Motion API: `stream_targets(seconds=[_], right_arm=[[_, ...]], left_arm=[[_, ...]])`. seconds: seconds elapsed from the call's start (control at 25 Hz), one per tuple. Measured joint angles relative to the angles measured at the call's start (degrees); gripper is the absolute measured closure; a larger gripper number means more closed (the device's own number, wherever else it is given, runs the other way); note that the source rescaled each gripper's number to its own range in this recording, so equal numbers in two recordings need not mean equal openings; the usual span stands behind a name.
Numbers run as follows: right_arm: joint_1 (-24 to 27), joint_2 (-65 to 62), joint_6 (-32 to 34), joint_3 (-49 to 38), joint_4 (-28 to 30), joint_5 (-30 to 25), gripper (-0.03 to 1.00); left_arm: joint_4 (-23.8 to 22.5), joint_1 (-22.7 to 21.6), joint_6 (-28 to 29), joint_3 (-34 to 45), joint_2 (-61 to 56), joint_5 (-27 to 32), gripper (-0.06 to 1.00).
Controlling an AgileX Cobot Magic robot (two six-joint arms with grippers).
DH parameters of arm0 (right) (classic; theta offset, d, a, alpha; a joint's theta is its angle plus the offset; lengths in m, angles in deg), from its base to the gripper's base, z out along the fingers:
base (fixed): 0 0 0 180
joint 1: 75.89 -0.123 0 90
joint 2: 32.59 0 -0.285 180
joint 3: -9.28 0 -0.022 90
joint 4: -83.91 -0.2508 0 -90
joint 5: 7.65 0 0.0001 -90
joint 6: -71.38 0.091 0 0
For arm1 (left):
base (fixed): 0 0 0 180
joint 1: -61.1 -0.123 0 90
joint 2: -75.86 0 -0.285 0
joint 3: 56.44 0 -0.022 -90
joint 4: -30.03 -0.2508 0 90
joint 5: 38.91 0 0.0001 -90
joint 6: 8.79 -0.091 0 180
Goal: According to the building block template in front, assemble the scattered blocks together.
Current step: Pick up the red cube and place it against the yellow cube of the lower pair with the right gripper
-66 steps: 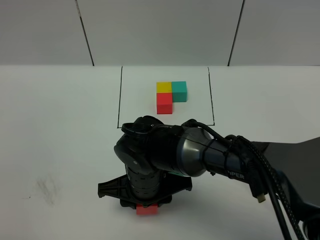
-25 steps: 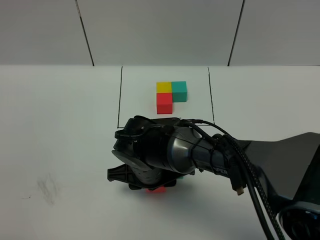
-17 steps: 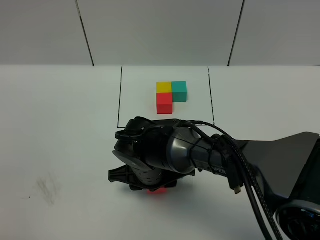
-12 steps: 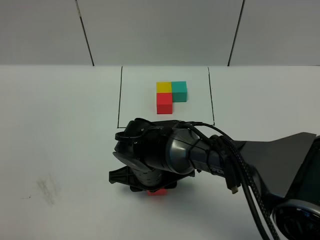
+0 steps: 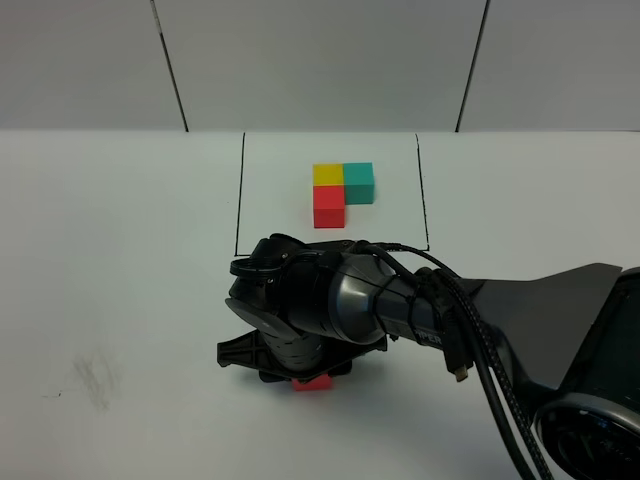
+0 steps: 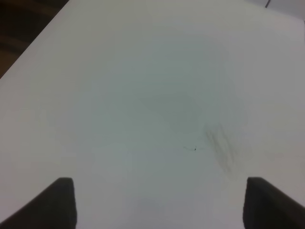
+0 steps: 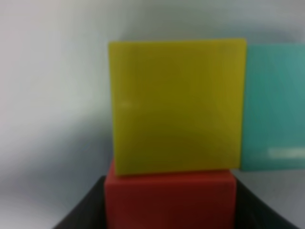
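1. Right end effector (image 5: 310, 375) sits low over the tabletop (image 5: 120, 290), in front of the building block template (image 5: 342, 190). The arm's body hides most of the work area in the high view; only a sliver of the red block (image 5: 314, 382) shows beneath it.
2. Right wrist view: red block (image 7: 170, 200) lies between the two dark fingers (image 7: 81, 210), which appear clamped on its sides. Contact at the pads is cropped, so this is a judgement.
3. Same view: yellow block (image 7: 176, 106) is directly beyond the red one, faces apparently touching or nearly so. Teal block (image 7: 275, 106) sits flush beside the yellow.
4. Left end effector (image 6: 157, 210): fingertips spread wide apart, nothing between them, over bare tabletop with a faint smudge (image 6: 220, 145). Idle.
5. Step in hand, as I read it: seating red against yellow to close the L. To do it well, keep red's side faces in line with yellow's, press until no gap remains, and only then part the fingers straight outward so nothing is dragged. Avoid pushing harder, since yellow and teal could slide.
6. Orientation: cubes have no long axis of their own. The assembled trio's red–yellow leg runs toward the template, with teal branching off to the right at the far end, matching the template's layout.
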Motion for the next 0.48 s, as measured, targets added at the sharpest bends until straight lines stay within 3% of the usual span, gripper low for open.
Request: stream_targets(seconds=[0.48], right_arm=[[0.0, 0.1, -0.2, 0.0, 0.6, -0.7, 0.72]], left_arm=[[0.0, 0.0, 0.0, 0.0, 0.0, 0.0, 0.29]])
